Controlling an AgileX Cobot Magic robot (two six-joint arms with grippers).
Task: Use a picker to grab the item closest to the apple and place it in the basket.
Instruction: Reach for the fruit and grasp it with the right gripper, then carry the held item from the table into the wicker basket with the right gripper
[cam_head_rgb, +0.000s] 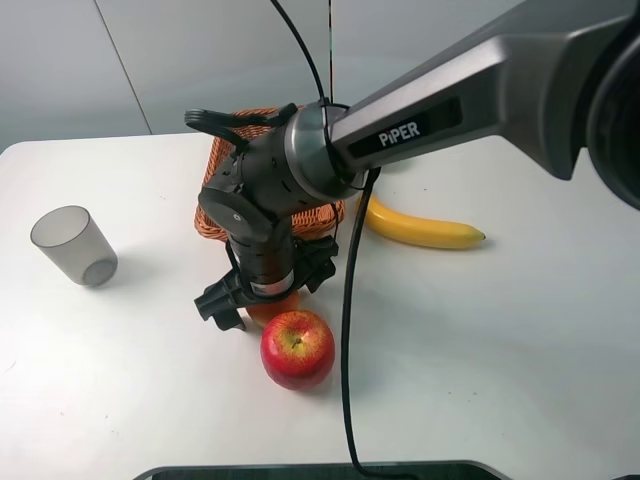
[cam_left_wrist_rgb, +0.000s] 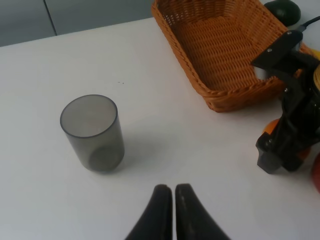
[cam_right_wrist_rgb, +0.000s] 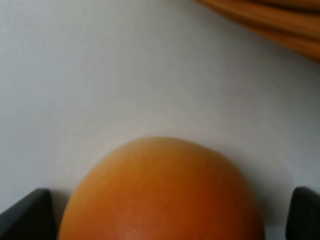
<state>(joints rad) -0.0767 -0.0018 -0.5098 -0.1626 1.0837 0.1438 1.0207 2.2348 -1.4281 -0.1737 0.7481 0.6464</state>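
Observation:
A red apple (cam_head_rgb: 297, 348) lies on the white table near the front. Just behind it, touching or nearly so, sits an orange (cam_head_rgb: 272, 308), which fills the right wrist view (cam_right_wrist_rgb: 160, 195). My right gripper (cam_head_rgb: 268, 295) reaches across and hangs low over the orange, open, with one dark finger (cam_right_wrist_rgb: 25, 212) on each side and a small gap to the fruit. The woven basket (cam_head_rgb: 215, 170) stands behind the gripper, partly hidden by the arm. My left gripper (cam_left_wrist_rgb: 173, 200) is shut and holds nothing, off to the left over bare table.
A grey translucent cup (cam_head_rgb: 73, 245) stands upright at the left. A banana (cam_head_rgb: 415, 228) lies right of the basket. A dark green item (cam_left_wrist_rgb: 282, 9) shows behind the basket in the left wrist view. A black cable hangs from the right arm toward the front edge.

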